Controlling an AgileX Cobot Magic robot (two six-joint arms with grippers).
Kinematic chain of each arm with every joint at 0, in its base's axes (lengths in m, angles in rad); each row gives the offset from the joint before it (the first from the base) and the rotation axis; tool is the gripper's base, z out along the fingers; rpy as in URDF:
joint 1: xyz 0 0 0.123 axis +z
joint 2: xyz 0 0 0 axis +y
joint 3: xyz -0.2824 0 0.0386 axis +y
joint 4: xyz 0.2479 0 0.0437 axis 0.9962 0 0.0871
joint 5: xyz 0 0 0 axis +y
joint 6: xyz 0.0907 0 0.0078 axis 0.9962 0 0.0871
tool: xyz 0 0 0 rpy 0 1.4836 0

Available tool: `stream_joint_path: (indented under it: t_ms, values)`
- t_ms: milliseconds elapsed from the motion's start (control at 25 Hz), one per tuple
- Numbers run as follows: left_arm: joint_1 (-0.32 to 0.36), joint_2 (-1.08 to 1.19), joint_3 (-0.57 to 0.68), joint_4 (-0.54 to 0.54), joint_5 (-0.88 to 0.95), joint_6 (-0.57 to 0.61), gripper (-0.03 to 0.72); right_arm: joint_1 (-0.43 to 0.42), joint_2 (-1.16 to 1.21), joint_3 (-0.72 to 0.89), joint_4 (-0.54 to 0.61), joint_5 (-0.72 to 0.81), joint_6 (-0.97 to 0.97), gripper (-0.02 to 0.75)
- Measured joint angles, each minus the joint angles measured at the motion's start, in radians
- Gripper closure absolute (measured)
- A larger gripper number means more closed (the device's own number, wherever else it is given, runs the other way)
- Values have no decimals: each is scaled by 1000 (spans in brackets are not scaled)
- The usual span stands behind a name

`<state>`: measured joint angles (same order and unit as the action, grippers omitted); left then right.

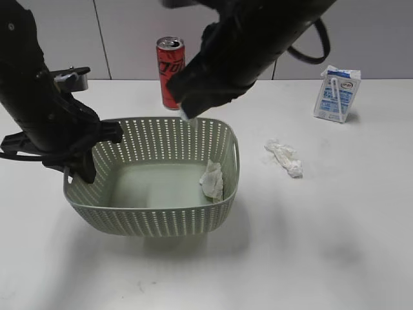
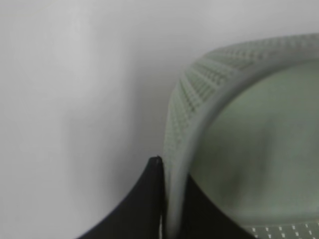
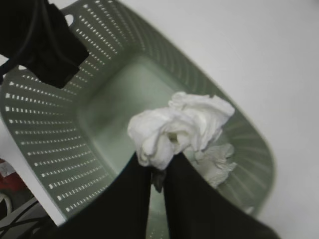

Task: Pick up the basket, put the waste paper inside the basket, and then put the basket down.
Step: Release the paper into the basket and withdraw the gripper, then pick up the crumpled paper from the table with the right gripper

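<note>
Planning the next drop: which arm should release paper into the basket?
Right: its gripper holds a paper wad above the basket. The left gripper is clamped on the basket's rim.

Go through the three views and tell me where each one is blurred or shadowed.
Exterior view: mostly sharp; the right arm blurs near the lens, and a soft shadow lies under the basket. Left wrist view: blurred throughout, the rim a fuzzy band between the left gripper jaws. Right wrist view: the held waste paper is fairly crisp in the right gripper, the basket floor hazy.
</note>
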<state>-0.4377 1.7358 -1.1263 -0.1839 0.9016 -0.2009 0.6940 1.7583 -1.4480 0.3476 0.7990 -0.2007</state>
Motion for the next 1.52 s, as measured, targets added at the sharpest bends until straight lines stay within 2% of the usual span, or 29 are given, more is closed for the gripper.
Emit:
stream_joint_path:
  t_ms: [80,280,360,400,480,600,720,880,1120,1320,1400,1520]
  values:
    - [0,0,0,0,2,0,688,27,30,0,8,-2,-1,633]
    - [0,0,0,0,9,0,688,36,75,-4,6,21,7,195]
    - [0,0,0,2,15,0,688,24,72,-30,-19,72,22,125]
    - [0,0,0,3,15,0,688,16,64,-46,-41,96,30,114]
    - [0,0,0,6,15,0,688,-11,38,-70,-99,116,46,117]
    - [0,0,0,12,15,0,688,-97,10,-83,-207,122,93,141]
    - [0,0,0,17,15,0,688,-217,38,-83,-244,124,117,153]
    - [0,0,0,19,15,0,688,-319,157,-81,-263,117,127,160]
    - [0,0,0,19,15,0,688,-339,371,-78,-265,50,128,167]
    - [0,0,0,19,15,0,688,-339,451,-76,-269,7,129,171]
    - [0,0,0,19,17,0,688,-339,463,-76,-273,-5,129,201]
    - [0,0,0,19,20,0,688,-339,466,-76,-273,-16,129,334]
